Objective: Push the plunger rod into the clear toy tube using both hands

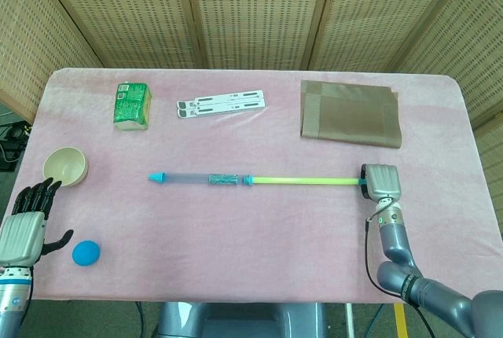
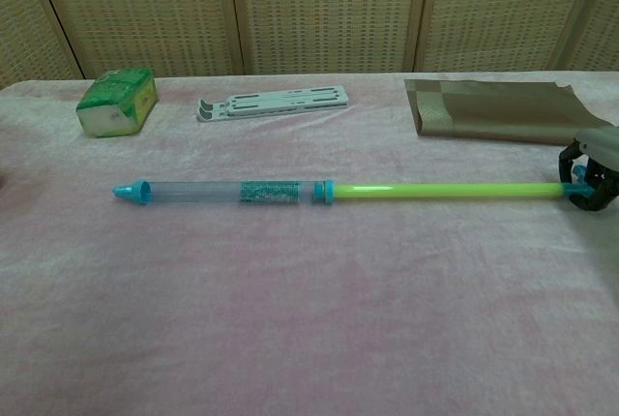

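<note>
A: Where does the toy lie, and what holds it?

B: The clear toy tube (image 1: 199, 178) rests flat on the pink tabletop (image 1: 251, 236), well out beyond the right hand (image 1: 381, 181), whose fingers close around the blue end of the yellow-green plunger rod (image 1: 302, 181). The left hand (image 1: 27, 220) hovers apart from it with fingers spread, holding nothing.

A: How will it handle?

B: Likely light, stiff and slick plastic, apt to slide along the cloth unless the tube is pinned. The barrel near its blue collar (image 2: 322, 191) looks the best hold for the free hand.

A: What do the views add?

B: The head view alone shows the left hand, the bowl (image 1: 65, 165) and the blue ball (image 1: 86, 252) just beside it. The chest view shows dark fingers (image 2: 583, 172) curling round the rod's end.
</note>
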